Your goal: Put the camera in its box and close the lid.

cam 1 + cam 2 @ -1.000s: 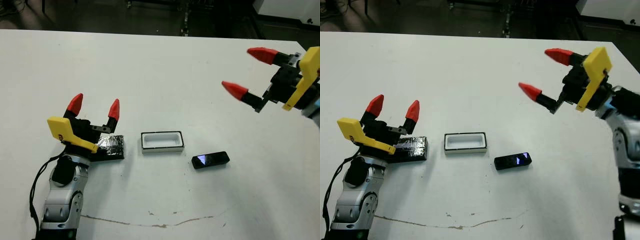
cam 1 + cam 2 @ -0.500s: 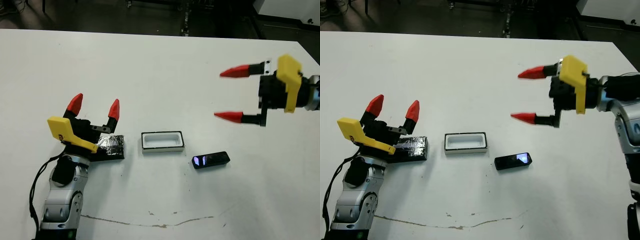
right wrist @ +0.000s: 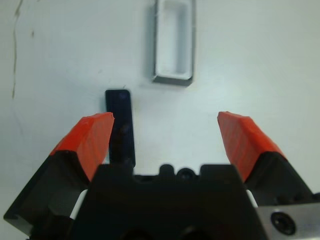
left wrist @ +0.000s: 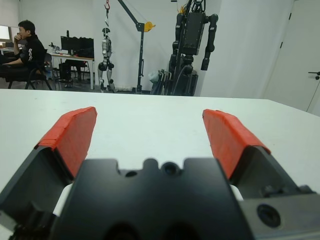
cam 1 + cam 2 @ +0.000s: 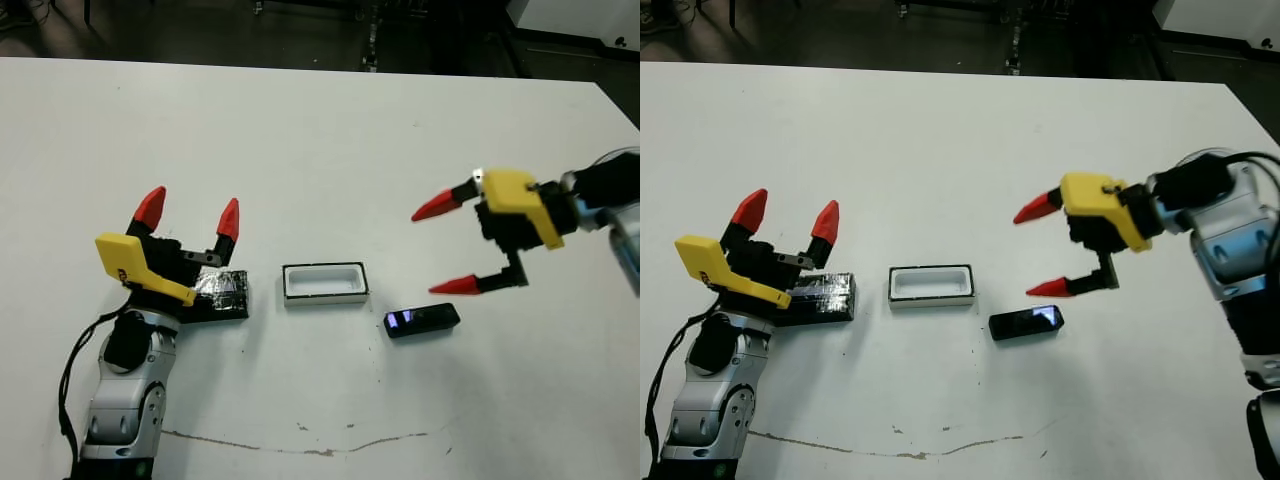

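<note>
The camera, a slim black bar with a bluish shine at one end, lies flat on the white table right of the box. The box is a small open tray, white inside with a dark rim. My right gripper hovers open just above and behind the camera, nothing between its red fingertips; in the right wrist view the camera and the box both show below it. The lid, a crinkly black slab, lies left of the box, partly hidden under my open left gripper.
A thin brown mark runs across the table near its front edge. Beyond the far edge the left wrist view shows a seated person and a humanoid robot on a stand.
My right gripper has swung down and left from high at the right, turned its fingers towards the table, and now hangs close over the camera. The left arm, box and lid have not moved.
</note>
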Robot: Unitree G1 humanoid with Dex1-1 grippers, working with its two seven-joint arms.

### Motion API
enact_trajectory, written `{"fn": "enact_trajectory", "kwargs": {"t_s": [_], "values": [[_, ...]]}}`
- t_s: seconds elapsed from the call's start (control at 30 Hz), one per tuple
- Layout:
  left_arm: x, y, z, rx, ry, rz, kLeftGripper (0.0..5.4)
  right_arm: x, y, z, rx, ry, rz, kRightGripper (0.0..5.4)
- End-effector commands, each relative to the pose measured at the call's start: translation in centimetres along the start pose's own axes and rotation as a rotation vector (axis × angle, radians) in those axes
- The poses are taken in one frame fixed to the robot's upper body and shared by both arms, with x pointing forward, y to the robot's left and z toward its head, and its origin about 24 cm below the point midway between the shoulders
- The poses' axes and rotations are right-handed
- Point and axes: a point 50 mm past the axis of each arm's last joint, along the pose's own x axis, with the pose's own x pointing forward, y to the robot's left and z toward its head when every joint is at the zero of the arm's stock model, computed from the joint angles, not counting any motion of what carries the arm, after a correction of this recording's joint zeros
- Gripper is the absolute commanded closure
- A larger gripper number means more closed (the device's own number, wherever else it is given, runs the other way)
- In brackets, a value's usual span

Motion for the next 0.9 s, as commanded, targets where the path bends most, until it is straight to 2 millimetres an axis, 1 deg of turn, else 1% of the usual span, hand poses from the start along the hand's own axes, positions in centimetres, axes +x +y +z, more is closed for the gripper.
{"fn": "enact_trajectory", "kwargs": {"t_s": [0.03, 0.47, 0.67, 0.83, 0.9], "values": [[0.0, 0.1, 0.1, 0.003, 0.003, 0.001, 0.01, 0.5, -0.1, 0.3, -0.049, 0.033, 0.040, 0.00], [0.0, 0.0, 0.1, 0.000, 0.001, 0.002, 0.01, 3.5, 0.6, -1.6, 0.024, 0.020, 0.173, 0.00], [-0.1, 0.1, 0.0, 0.003, 0.006, 0.009, 0.01, 4.1, 0.8, -2.0, 0.021, 0.019, 0.192, 0.00], [-0.1, 0.1, 0.0, 0.007, 0.004, 0.007, 0.01, 4.3, 0.9, -2.0, 0.016, 0.029, 0.164, 0.00], [-0.1, 0.1, 0.0, 0.009, 0.003, 0.009, 0.00, 4.3, 1.0, -2.0, 0.001, 0.031, 0.144, 0.22]]}}
